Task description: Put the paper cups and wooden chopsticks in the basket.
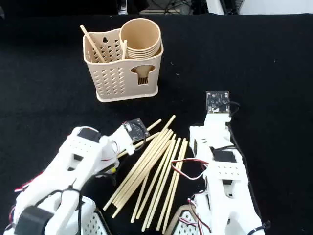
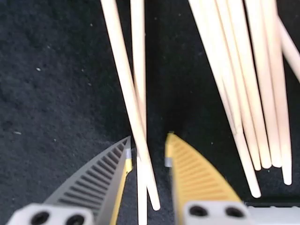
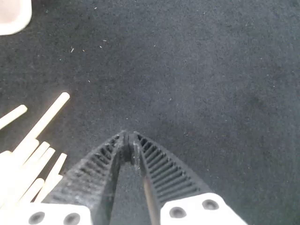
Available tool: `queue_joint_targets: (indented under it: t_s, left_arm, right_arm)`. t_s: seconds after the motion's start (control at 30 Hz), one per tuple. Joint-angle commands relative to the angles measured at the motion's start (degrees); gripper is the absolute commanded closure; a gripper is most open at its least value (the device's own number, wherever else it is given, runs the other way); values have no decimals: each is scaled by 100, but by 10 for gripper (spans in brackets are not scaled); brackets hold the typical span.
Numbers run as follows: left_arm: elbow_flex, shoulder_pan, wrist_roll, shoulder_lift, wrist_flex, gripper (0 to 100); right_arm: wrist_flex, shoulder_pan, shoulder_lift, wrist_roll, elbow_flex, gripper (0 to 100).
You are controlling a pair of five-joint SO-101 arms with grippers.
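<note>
Basket (image 1: 105, 81), one, two compartments, toward the far left of the table (image 1: 254, 58); paper cups (image 1: 141, 36) nested as a single stack of about five in one compartment, two stored chopsticks (image 1: 91, 40) leaning in the other, so sorting is evidently by kind. Loose chopsticks (image 1: 146, 169) fanned by the middle of the near edge; roughly a dozen, overlaps preventing an exact count. Left gripper (image 2: 147, 143) partly open, straddling two sticks (image 2: 135, 117) at the pile's edge without clamping, presumably set to pinch them; right gripper (image 3: 127, 137) closed on nothing above bare table, apparently parked clear of the pile.
</note>
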Motion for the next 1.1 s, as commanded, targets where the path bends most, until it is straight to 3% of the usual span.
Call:
queue_joint_targets:
  t_s: [0.0, 0.27, 0.5, 0.87, 1.03, 1.07]
  left_arm:
    - [-541, -4, -44, 413, -53, 834]
    - [-1051, -31, -62, 949, -88, 834]
    - [-1279, -532, -88, 1363, -422, 834]
    - [-1288, -505, -273, 1776, -378, 837]
    - [-1270, -505, -264, 1776, -369, 980]
    - [-1253, -505, -264, 1776, -369, 962]
  right_arm:
    - [-123, 35, -75, 70, -22, 986]
    - [-123, 35, -75, 70, -22, 986]
    - [-123, 35, -75, 70, -22, 986]
    - [-123, 35, -75, 70, -22, 986]
    - [-123, 35, -75, 70, -22, 986]
    - [-123, 35, -75, 70, -22, 986]
